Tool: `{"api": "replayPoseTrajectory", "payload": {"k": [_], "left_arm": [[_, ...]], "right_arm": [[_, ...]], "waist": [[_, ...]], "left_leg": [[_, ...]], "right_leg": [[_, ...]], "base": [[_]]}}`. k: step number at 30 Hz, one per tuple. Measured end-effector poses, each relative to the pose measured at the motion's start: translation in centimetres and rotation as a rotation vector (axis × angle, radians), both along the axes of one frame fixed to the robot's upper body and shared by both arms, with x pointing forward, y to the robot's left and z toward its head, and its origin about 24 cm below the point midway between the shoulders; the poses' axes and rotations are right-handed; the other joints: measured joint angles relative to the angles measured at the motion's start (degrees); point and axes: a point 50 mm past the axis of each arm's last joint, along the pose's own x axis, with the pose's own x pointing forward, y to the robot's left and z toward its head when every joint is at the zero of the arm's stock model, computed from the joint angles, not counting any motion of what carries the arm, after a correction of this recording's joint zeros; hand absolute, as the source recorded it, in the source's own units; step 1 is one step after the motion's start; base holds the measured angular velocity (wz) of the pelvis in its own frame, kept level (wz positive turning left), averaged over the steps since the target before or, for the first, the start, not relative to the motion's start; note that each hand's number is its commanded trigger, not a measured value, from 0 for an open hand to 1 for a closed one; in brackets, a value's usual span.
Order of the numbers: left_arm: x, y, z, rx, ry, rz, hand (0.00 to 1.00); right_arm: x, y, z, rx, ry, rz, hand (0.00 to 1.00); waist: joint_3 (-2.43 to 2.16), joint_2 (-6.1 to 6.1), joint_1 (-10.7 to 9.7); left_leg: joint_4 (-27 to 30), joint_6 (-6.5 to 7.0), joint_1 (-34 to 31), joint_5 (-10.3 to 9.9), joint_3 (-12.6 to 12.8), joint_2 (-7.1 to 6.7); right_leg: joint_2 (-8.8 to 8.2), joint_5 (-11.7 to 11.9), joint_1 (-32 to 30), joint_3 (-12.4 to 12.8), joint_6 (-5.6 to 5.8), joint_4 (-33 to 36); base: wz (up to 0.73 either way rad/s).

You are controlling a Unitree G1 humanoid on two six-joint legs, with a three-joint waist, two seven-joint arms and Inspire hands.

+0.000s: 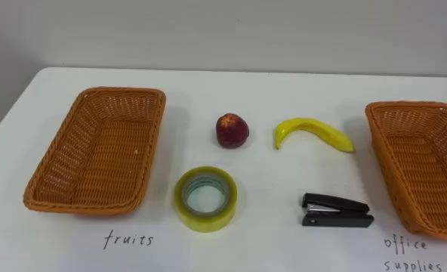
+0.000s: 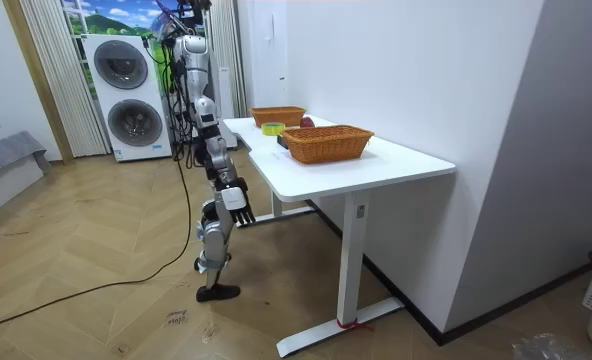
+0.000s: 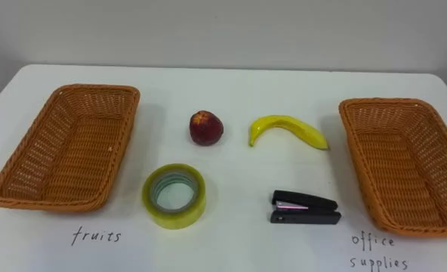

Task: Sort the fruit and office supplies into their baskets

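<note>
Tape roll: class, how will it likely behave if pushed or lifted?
Lying flat on the table, the tape would probably slide rather than roll. Its hollow ring suggests it's light and fairly stiff. The glossy wall may be slippery to grip.

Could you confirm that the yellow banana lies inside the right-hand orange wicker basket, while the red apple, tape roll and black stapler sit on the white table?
Not quite: the yellow banana lies on the white table, left of the right-hand orange wicker basket and apart from it, as the left eye view shows. The red apple, yellowish tape roll and black stapler sit on the table.
</note>
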Motion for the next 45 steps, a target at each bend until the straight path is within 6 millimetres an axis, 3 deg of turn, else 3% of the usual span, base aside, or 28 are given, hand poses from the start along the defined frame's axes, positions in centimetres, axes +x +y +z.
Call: {"api": "replayPoseTrajectory", "payload": {"k": [5,14,20,24,29,32,39,45], "left_arm": [[-0.1,0.1,0.0,0.011,0.007,0.007,0.00],[-0.6,0.0,-0.1,0.005,0.034,0.012,0.00],[-1.2,0.3,-0.1,0.002,0.075,0.044,0.00],[-1.9,0.5,-0.2,-0.002,0.105,0.073,0.00],[-2.9,1.0,-0.1,-0.001,0.134,0.125,0.00],[-2.9,1.3,0.0,0.003,0.133,0.151,0.00],[-2.5,2.0,0.2,0.001,0.113,0.162,0.00],[-2.5,2.8,0.6,0.020,0.077,0.168,0.00]], "right_arm": [[-0.2,0.1,0.0,0.004,0.007,-0.006,0.00],[-0.9,0.2,-0.1,0.016,0.020,-0.081,0.00],[-1.5,0.0,-0.1,0.013,0.050,-0.152,0.00],[-2.3,-0.6,0.0,-0.020,0.087,-0.247,0.00],[-4.1,-1.6,0.2,-0.088,0.138,-0.402,0.00],[-5.6,-1.9,0.3,-0.100,0.189,-0.561,0.00],[-6.2,-4.5,1.2,-0.232,0.217,-0.830,0.00],[-2.7,-9.0,3.7,-0.441,0.093,-1.012,0.00]], "waist": [[-0.10,-0.04,-0.04],[0.17,-0.19,-0.14],[-0.03,0.06,-0.20],[-0.33,-0.19,-0.55],[-0.26,-0.43,-2.80],[-0.26,-0.79,-3.55],[-0.12,-1.23,-5.61],[-0.22,-1.62,-6.75]], "left_leg": [[0.00,0.00,0.06,0.00,0.01,0.00],[-0.07,0.10,-0.27,-0.08,-0.01,0.02],[-0.09,0.10,-0.18,-0.08,0.09,-0.05],[-0.10,0.10,0.13,-0.07,-0.01,-0.12],[-0.21,0.11,0.98,-0.07,0.02,-0.12],[-0.34,0.11,1.03,-0.07,0.31,-0.06],[-0.56,0.45,1.31,-0.31,1.51,-0.04],[-0.61,0.69,0.56,-0.15,2.23,-0.29]], "right_leg": [[-0.02,0.01,0.12,-0.06,0.00,0.13],[-0.03,0.01,0.02,0.02,0.01,0.48],[-0.02,0.01,-0.01,0.19,0.01,0.02],[-0.10,0.00,0.30,0.03,0.02,0.06],[-0.12,0.00,0.92,0.25,0.02,0.17],[0.02,-0.01,0.86,1.65,0.03,0.31],[0.10,-0.19,-0.44,3.85,0.16,1.19],[-0.03,-0.16,-2.09,4.69,0.29,2.23]], "base": [[0.00],[0.00],[0.00],[0.01],[-0.02],[-0.10],[-0.14],[-0.07]]}}
